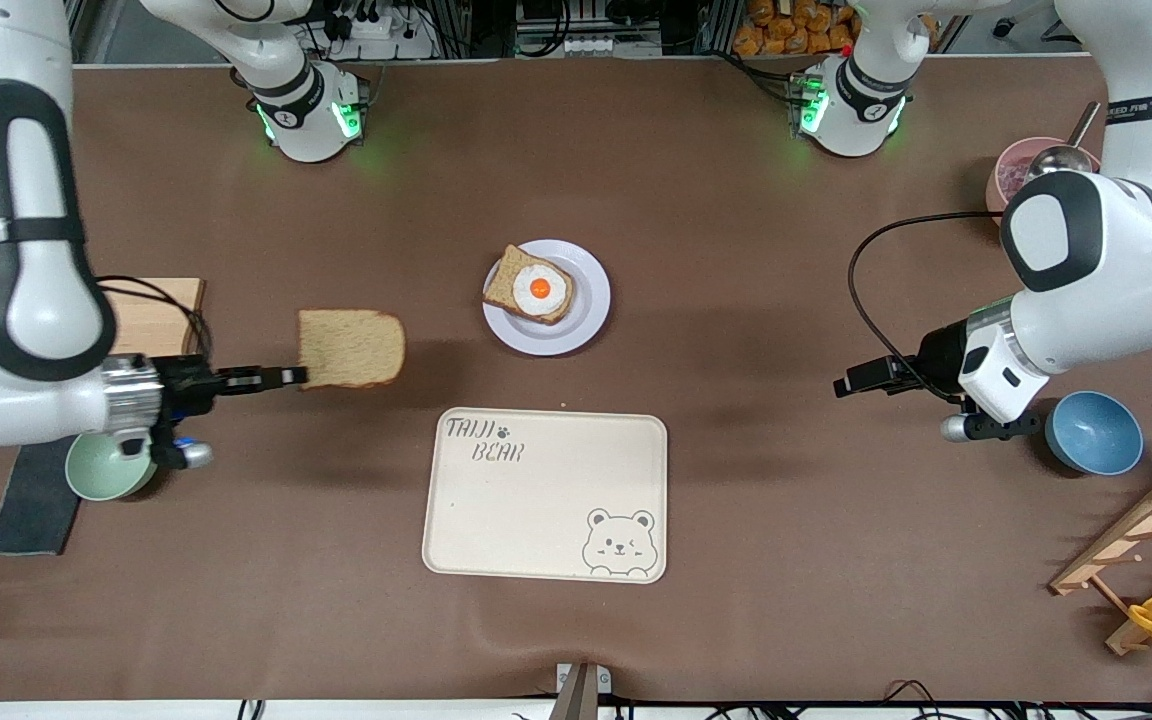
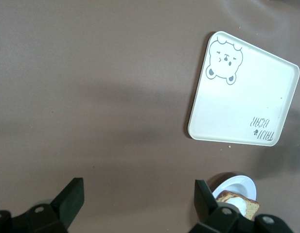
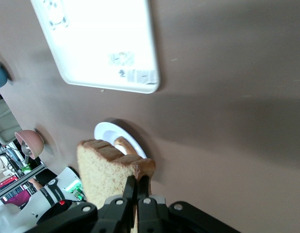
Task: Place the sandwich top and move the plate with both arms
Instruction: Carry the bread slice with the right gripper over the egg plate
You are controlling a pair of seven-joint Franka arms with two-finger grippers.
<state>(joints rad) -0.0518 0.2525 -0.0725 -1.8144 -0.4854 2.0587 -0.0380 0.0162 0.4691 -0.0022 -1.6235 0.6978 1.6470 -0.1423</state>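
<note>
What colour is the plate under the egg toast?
Pale lavender-white plate, plain, with no pattern; it shows best in the front view.

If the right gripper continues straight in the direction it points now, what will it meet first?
Nothing on the table, as far as visible: the right gripper, shut on the sandwich top, aims between the plate and the tray; height is unclear.

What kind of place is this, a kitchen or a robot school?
Probably a robot practice lab, set up like a pretend kitchen. Two robot arms stand at a brown table; the right gripper holds a bread slice, near a plate with egg toast and a bear tray.
</note>
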